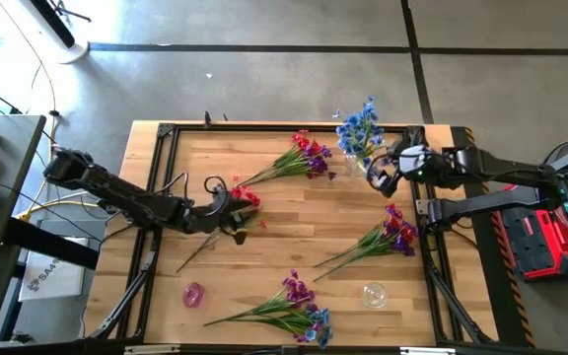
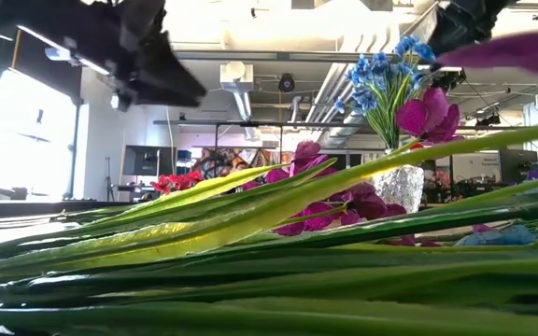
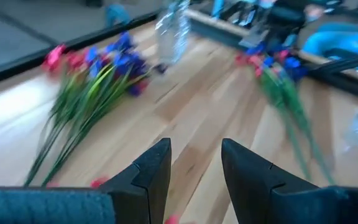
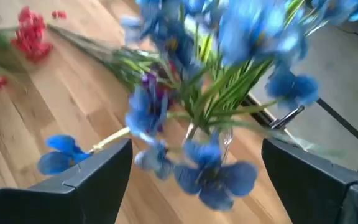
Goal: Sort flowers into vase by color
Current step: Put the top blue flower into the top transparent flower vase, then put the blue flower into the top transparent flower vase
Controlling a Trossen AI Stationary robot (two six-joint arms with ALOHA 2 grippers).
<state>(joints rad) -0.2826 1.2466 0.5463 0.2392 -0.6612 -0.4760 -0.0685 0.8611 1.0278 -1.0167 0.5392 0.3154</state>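
Note:
My left gripper (image 1: 231, 209) (image 3: 196, 155) hovers over the table's left middle. A red flower spray (image 1: 247, 195) lies below its fingers, and the spray's thin stem (image 1: 197, 254) trails toward the near left. My right gripper (image 1: 383, 177) (image 4: 196, 149) stands open at the far right. Its fingers flank the blue flowers (image 4: 210, 68) (image 1: 361, 128) without touching them. These stand by their stems in a clear vase (image 2: 400, 187) (image 4: 207, 134). Other sprays lie flat on the wood: red-purple (image 1: 299, 158), purple (image 1: 388, 237), and purple-blue (image 1: 289, 308). My left gripper is empty above the red spray, the fingers coming level from the table's left. In the wrist view only red bits show at the bottom edge by the fingers. The stem lies slanting on the table.
A clear glass vase (image 1: 373, 294) sits near the front right and a pink one (image 1: 193, 294) near the front left. A black frame (image 1: 166, 133) rims the wooden top. Bare wood lies in the middle between the sprays.

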